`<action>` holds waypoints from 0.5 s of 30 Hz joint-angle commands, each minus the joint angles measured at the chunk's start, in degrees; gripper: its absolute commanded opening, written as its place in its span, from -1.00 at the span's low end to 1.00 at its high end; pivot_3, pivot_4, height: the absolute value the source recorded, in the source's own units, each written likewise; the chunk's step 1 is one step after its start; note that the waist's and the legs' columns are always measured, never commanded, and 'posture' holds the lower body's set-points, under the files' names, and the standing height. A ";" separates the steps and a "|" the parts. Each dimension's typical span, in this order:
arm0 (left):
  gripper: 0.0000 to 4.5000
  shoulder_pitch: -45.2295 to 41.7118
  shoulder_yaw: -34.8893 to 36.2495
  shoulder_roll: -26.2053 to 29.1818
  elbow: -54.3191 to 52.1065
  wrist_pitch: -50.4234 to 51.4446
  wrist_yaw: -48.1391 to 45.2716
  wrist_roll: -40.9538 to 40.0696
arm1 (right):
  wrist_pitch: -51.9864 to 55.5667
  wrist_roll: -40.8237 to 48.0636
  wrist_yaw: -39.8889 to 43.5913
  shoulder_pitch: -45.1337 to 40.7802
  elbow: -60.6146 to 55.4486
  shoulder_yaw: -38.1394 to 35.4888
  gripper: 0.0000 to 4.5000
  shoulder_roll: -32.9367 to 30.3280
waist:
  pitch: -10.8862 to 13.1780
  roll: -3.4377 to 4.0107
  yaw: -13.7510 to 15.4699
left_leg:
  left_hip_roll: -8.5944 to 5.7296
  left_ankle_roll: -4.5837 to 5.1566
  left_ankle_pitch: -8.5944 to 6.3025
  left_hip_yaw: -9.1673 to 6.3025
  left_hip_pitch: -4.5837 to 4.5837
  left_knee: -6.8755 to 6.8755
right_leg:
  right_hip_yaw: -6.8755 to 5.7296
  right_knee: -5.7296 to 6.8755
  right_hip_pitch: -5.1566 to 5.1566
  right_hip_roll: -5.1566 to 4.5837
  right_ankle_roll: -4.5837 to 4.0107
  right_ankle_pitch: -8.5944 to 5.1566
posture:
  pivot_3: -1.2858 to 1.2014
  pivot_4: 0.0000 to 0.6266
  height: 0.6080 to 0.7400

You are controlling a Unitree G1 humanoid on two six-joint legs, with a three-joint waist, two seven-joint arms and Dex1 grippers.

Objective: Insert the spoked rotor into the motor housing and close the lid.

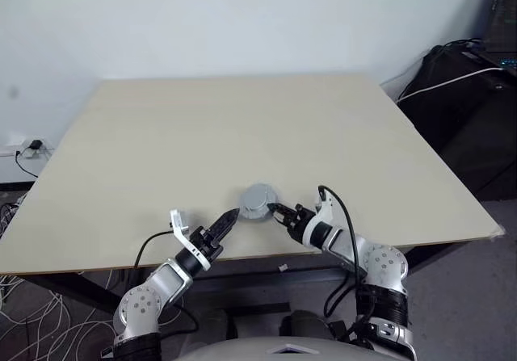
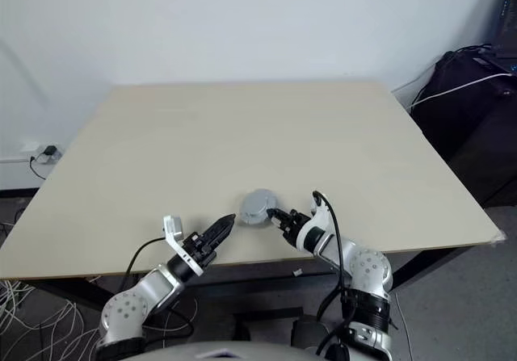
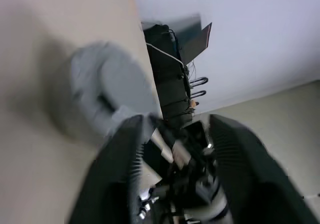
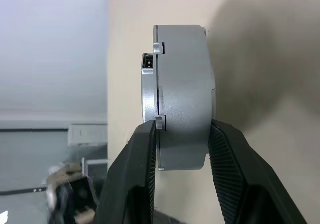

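The housing (image 1: 258, 203), a grey round assembly with the lid (image 4: 150, 91) on it, is held up over the middle of the tabletop's (image 1: 242, 127) near edge. The right end effector (image 1: 277, 212) is pinching its side, one finger (image 4: 137, 169) on each face. The left end effector (image 1: 230, 217) is hovering just beside it with fingers spread, touching nothing.

The table (image 1: 242, 135) is overlooked from the head by both eye views; the lid (image 4: 182, 98) is framed closely by each wrist view.
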 commanded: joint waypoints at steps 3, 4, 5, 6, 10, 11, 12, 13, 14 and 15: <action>0.89 1.54 2.11 -1.32 -2.83 2.12 2.21 -10.03 | -1.73 3.98 0.16 -1.99 -2.80 1.36 -0.45 3.38 | 0.02 -0.03 0.02 | 0.00 0.00 0.00 0.00 0.00 -0.02 | 0.00 -0.01 -0.01 0.00 0.00 0.00 | 0.03 -1.00 1.00; 0.99 2.19 2.43 -1.31 -2.60 2.88 2.68 -12.07 | -1.83 4.19 0.00 -1.91 -2.89 1.42 -0.45 3.36 | 0.03 -0.03 -0.01 | 0.00 0.00 0.00 0.00 -0.01 -0.03 | 0.00 -0.02 -0.01 -0.01 0.00 0.00 | 0.03 -1.00 1.00; 0.99 2.71 2.74 -1.39 -2.30 3.42 3.28 -13.92 | -1.91 4.43 -0.14 -1.83 -3.00 1.46 -0.45 3.39 | 0.04 -0.02 -0.03 | 0.00 0.00 0.00 0.00 -0.02 -0.04 | 0.01 -0.03 -0.02 -0.01 0.00 -0.01 | 0.03 -1.00 1.00; 0.99 3.34 3.21 -1.77 -1.68 3.83 4.33 -15.93 | -1.91 4.89 -0.24 -1.75 -3.27 1.50 -0.45 3.57 | 0.06 -0.04 -0.03 | 0.00 0.00 0.00 0.00 -0.02 -0.05 | 0.02 -0.03 -0.03 -0.01 0.00 -0.01 | 0.03 -1.00 1.00; 0.99 4.94 3.54 -2.73 0.06 3.91 7.81 -20.40 | -1.65 6.90 -0.85 -1.48 -4.70 2.14 -0.45 4.42 | 0.09 -0.04 0.00 | 0.00 0.00 0.00 0.00 -0.01 -0.03 | 0.01 -0.03 -0.01 -0.01 0.00 -0.01 | 0.03 -1.00 1.00; 0.99 5.09 3.50 -2.91 0.46 3.71 8.44 -21.22 | -1.57 7.47 -1.11 -1.43 -5.12 2.41 -0.45 4.64 | 0.10 -0.03 0.00 | 0.00 -0.01 0.00 0.00 0.00 -0.02 | 0.00 -0.03 0.00 -0.01 0.00 -0.01 | 0.03 -1.00 1.00; 0.99 5.14 3.40 -2.96 0.83 3.54 8.93 -21.88 | -1.51 7.98 -1.38 -1.39 -5.48 2.70 -0.45 4.80 | 0.10 -0.04 -0.02 | 0.00 -0.01 0.00 0.00 0.00 -0.02 | 0.00 -0.02 0.00 -0.01 0.00 -0.01 | 0.03 -1.00 1.00; 0.99 5.13 3.27 -2.97 1.18 3.35 9.34 -22.43 | -1.45 8.50 -1.74 -1.36 -5.89 3.04 -0.45 4.96 | 0.11 -0.05 -0.02 | 0.00 -0.01 -0.01 0.00 0.01 -0.02 | 0.01 -0.02 0.00 -0.01 0.00 -0.01 | 0.03 -1.00 1.00; 0.99 4.99 3.08 -2.91 1.73 3.09 9.50 -22.60 | -1.29 9.32 -2.15 -1.38 -6.40 3.44 -0.45 5.17 | 0.11 -0.05 -0.02 | 0.00 -0.01 -0.01 0.00 0.01 -0.02 | 0.00 -0.02 0.00 -0.01 0.00 -0.01 | 0.03 -1.00 1.00; 0.99 4.75 2.95 -2.87 2.39 2.68 9.63 -22.41 | -1.13 10.14 -2.54 -1.41 -6.84 3.83 -0.45 5.34 | 0.11 -0.04 -0.03 | 0.00 -0.01 -0.01 0.00 0.01 -0.03 | 0.00 -0.02 0.00 0.00 0.00 -0.01 | 0.03 -1.00 1.00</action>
